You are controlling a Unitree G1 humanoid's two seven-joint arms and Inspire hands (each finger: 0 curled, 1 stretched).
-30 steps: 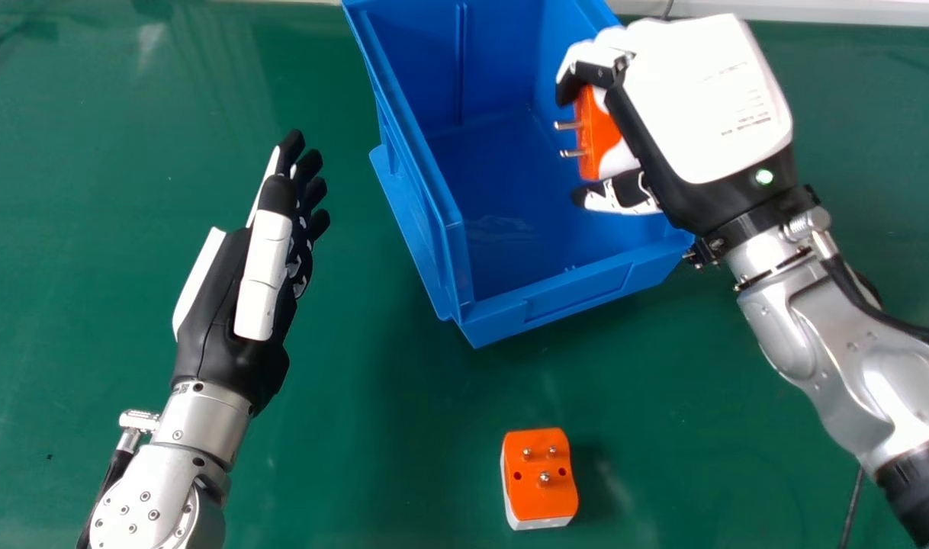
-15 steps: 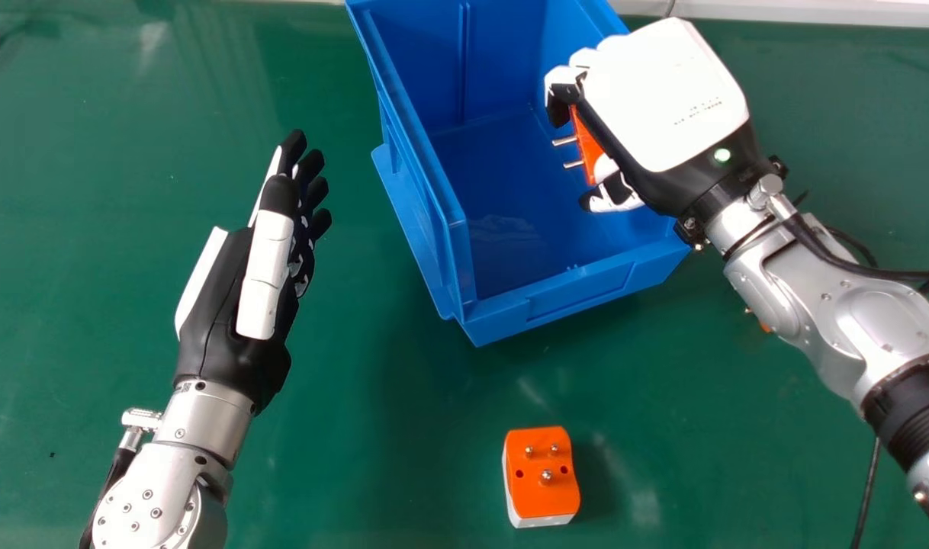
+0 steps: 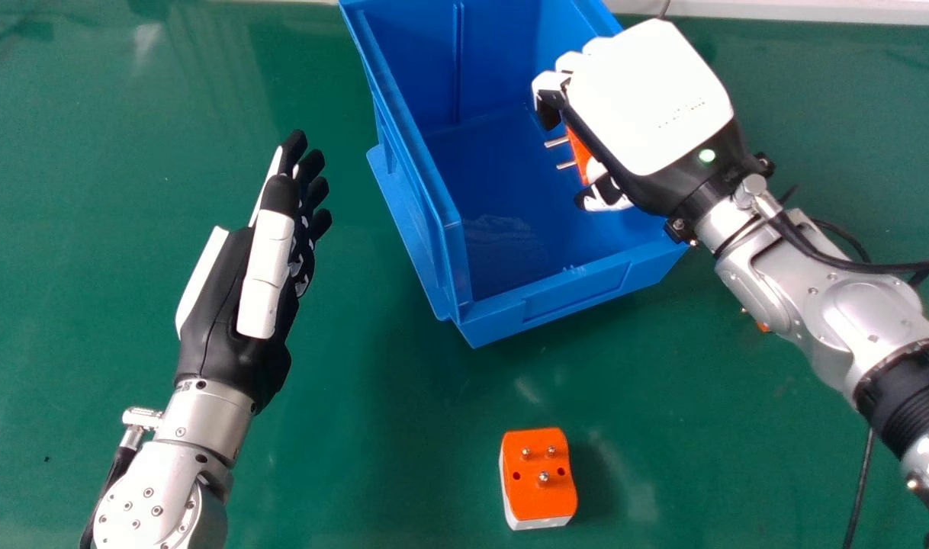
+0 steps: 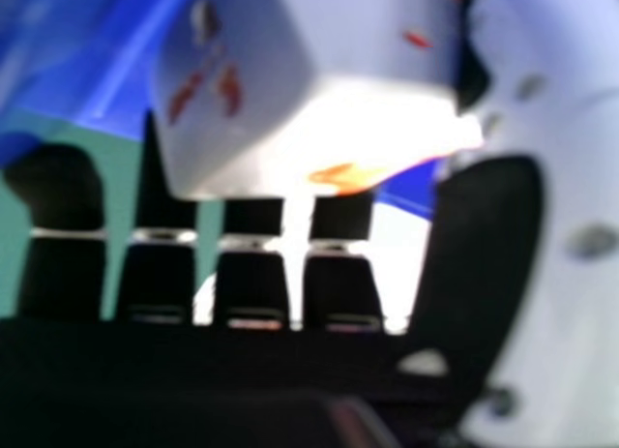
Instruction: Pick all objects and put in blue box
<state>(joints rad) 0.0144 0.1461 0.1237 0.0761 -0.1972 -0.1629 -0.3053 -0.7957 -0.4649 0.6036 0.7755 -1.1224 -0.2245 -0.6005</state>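
Over the right part of the blue box [image 3: 503, 221] is my right hand [image 3: 647, 99], curled round an orange and white plug adapter [image 3: 579, 155] whose metal pins point left. The right hand view shows the adapter's white body [image 4: 319, 100] between the dark fingers and thumb of my right hand [image 4: 503, 245]. A second orange and white adapter [image 3: 539, 476] lies pins up on the table, nearer than the box. Left of the box, my left hand [image 3: 262, 282] is held with straight fingers, holding nothing. A small orange piece [image 3: 763, 327] peeks out from under the right forearm, mostly hidden.
The green table [image 3: 342, 457] extends around the box. The box's raised left wall [image 3: 422, 168] stands between its inside and my left hand. A black cable [image 3: 861, 488] runs along the table at the right, below the right forearm.
My right hand has moved left over the box with the adapter in it and turned somewhat, its forearm shifting too. The small orange piece beside the forearm has come into sight. The left hand is still.
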